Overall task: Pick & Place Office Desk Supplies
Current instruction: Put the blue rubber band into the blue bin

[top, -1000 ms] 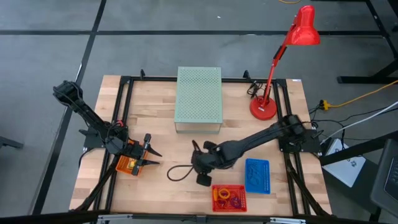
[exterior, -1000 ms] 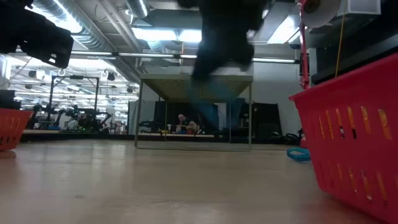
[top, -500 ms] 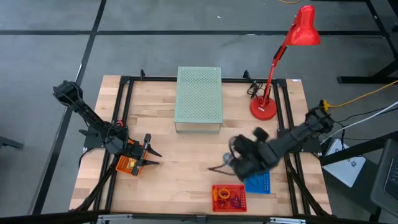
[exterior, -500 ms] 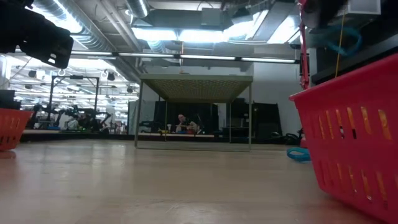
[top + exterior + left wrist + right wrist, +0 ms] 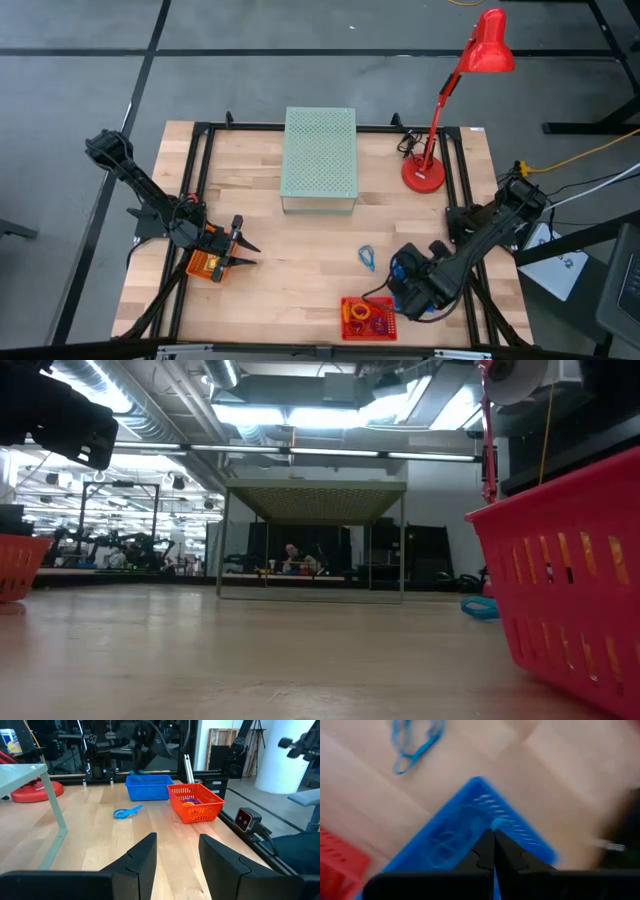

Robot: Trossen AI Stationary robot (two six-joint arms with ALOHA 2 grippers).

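Blue loops (image 5: 415, 741) on table, apart from right gripper's (image 5: 493, 840) pressed-together fingers.

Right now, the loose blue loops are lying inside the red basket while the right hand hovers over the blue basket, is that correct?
Not quite: the blue loops lie on the bare table, outside the red basket, as the high view shows. The right hand does hover over the blue basket.

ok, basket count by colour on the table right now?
Red basket: 1
Orange basket: 1
Blue basket: 1, right gripper hanging above it
Total: 3
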